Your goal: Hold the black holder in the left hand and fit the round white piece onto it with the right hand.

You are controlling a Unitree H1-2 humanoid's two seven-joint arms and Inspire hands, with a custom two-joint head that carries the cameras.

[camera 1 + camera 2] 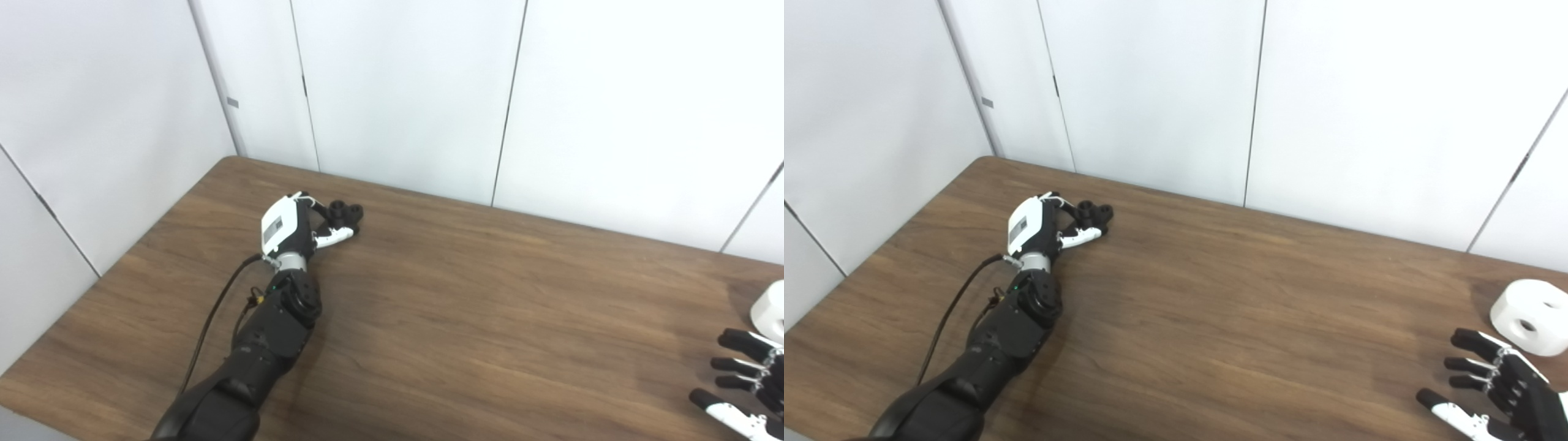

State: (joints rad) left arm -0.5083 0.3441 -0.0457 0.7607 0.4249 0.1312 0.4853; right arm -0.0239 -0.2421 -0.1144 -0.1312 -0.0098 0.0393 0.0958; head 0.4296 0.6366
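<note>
The black holder [345,213] rests on the wooden table [465,294] at the back left. My left hand [289,229] lies against it, fingers curling to its rear side and the white-tipped thumb [335,235] stretched along its front. Whether the hand grips it is unclear. The round white piece [1532,316], a thick disc with holes, sits at the far right of the table. My right hand [1488,383] is just in front of it, open with fingers spread, not touching it. In the left eye view the white piece [770,311] is cut off by the frame edge.
White wall panels [398,92] stand right behind the table's back edge. A black cable [211,318] runs along my left forearm. The brown tabletop stretches bare between the two hands.
</note>
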